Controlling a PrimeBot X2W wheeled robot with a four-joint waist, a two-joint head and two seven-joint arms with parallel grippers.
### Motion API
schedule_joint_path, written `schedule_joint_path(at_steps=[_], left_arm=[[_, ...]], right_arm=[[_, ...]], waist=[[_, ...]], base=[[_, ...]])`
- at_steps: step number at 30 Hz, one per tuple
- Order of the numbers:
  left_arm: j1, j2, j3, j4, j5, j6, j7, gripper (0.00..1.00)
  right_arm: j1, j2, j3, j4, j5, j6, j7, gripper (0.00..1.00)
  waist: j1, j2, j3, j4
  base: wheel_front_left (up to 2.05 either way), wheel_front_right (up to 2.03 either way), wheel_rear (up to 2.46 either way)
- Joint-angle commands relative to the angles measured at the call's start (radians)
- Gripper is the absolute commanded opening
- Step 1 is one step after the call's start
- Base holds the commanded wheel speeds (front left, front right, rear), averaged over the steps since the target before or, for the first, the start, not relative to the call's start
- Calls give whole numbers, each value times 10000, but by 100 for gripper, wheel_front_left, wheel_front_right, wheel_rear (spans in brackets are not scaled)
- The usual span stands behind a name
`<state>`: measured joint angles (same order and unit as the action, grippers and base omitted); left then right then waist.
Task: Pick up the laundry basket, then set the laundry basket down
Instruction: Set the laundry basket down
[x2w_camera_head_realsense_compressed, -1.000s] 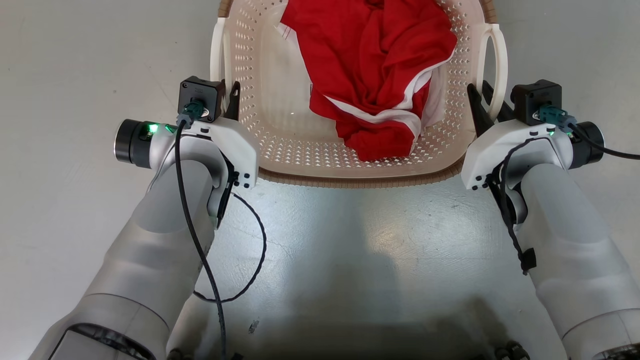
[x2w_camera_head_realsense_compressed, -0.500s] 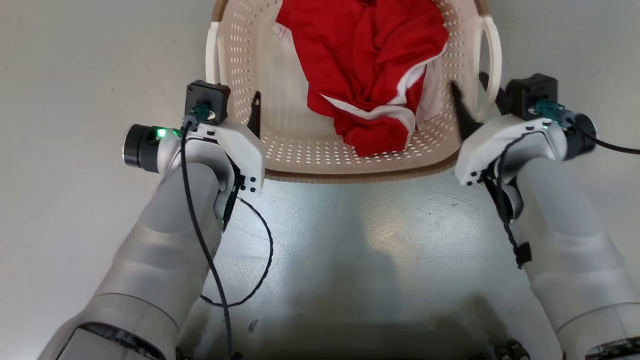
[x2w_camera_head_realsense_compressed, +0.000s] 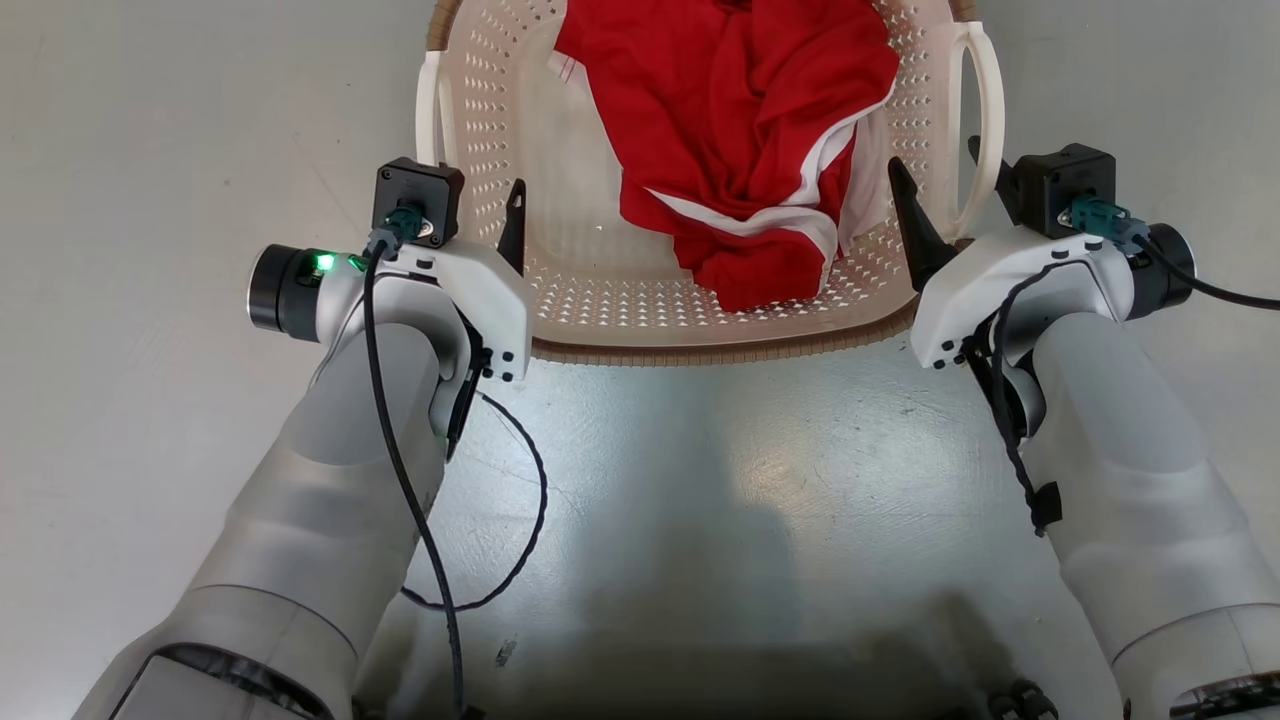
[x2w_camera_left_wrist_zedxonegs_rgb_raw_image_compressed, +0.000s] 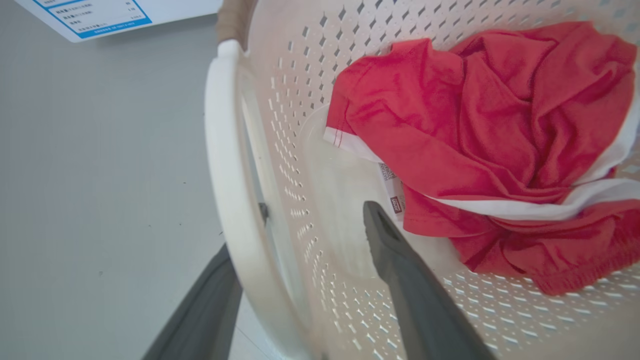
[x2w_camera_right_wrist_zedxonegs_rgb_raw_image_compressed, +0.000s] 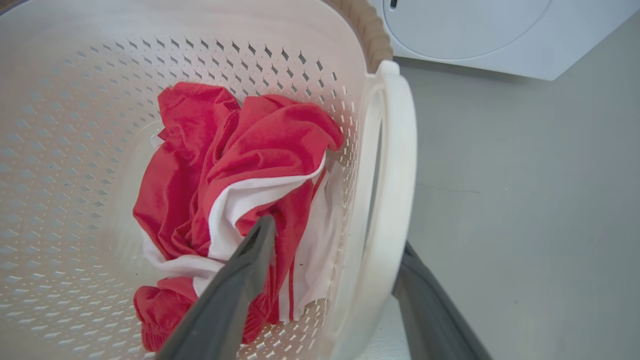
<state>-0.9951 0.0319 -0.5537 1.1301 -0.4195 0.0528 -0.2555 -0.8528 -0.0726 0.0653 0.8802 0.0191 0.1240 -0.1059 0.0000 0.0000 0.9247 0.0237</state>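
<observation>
Grey floor (x2w_camera_head_realsense_compressed: 150, 150); left gripper (x2w_camera_left_wrist_zedxonegs_rgb_raw_image_compressed: 315, 210) and right gripper (x2w_camera_right_wrist_zedxonegs_rgb_raw_image_compressed: 336, 232) gape wide astride the laundry basket (x2w_camera_head_realsense_compressed: 560, 280) sides, clamping nothing; the right wrist view adds a washing machine (x2w_camera_right_wrist_zedxonegs_rgb_raw_image_compressed: 475, 35)

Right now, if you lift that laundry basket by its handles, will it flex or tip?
Probably light: the laundry basket holds just a red garment. Perforated walls may flex slightly. Held at both handles, likely stays level.
</observation>
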Motion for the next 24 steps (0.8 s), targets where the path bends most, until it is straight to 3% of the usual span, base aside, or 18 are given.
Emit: schedule_joint_path(at_steps=[1, 24], left_arm=[[-36, 190, 177, -118, 99, 44, -63, 100], [-107, 414, 412, 43, 497, 71, -63, 100]], right_arm=[[231, 224, 151, -100, -16, 67, -122, 100], [157, 224, 255, 286, 283, 67, -387, 100]], waist=[[0, 0, 8, -16], [0, 0, -26, -179]], base=[[0, 0, 0], [0, 0, 0]])
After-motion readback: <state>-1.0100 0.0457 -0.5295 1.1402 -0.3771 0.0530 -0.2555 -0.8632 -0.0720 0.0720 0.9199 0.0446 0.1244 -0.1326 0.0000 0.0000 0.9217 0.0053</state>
